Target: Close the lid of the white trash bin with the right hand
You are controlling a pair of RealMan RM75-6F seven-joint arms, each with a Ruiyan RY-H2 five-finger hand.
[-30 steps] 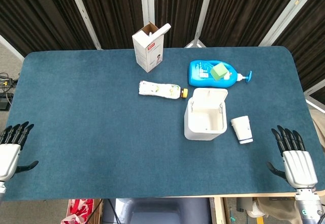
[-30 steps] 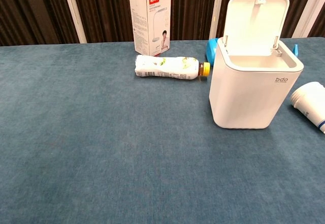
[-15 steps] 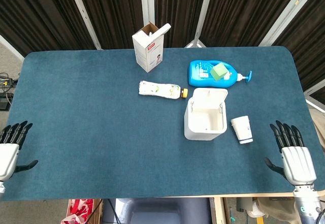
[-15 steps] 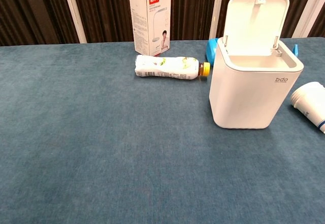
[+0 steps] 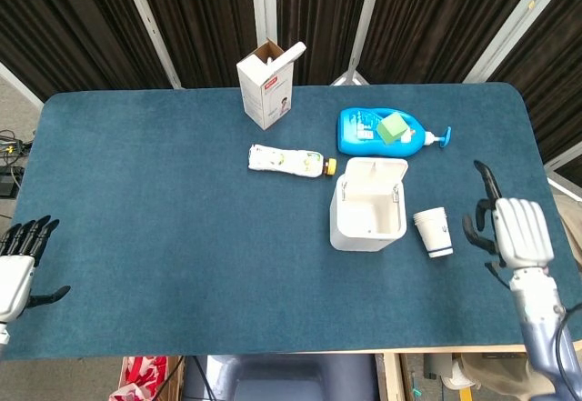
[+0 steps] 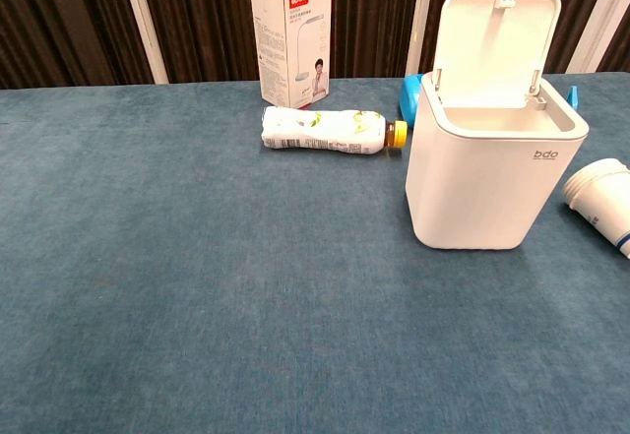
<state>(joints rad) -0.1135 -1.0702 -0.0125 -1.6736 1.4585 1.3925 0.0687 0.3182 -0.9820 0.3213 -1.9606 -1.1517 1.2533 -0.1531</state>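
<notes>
The white trash bin [image 5: 367, 210] [image 6: 494, 180] stands right of the table's middle with its lid [image 5: 376, 173] [image 6: 494, 48] tipped up and back, the inside bare. My right hand [image 5: 515, 231] hovers over the table's right edge, to the right of the bin, holding nothing, fingers apart. At the near left corner my left hand [image 5: 18, 265] hovers with fingers spread and empty. Neither hand shows in the chest view.
A white paper cup [image 5: 434, 231] [image 6: 602, 200] lies on its side between the bin and my right hand. Behind the bin lie a blue pump bottle [image 5: 386, 132] and a small drink bottle [image 5: 289, 160] [image 6: 328, 131]. An opened carton [image 5: 266, 85] [image 6: 291, 40] stands at the back.
My right hand has risen from the near right corner and moved away from me, toward the bin's level. The left hand, the bin and its lid are as before.
</notes>
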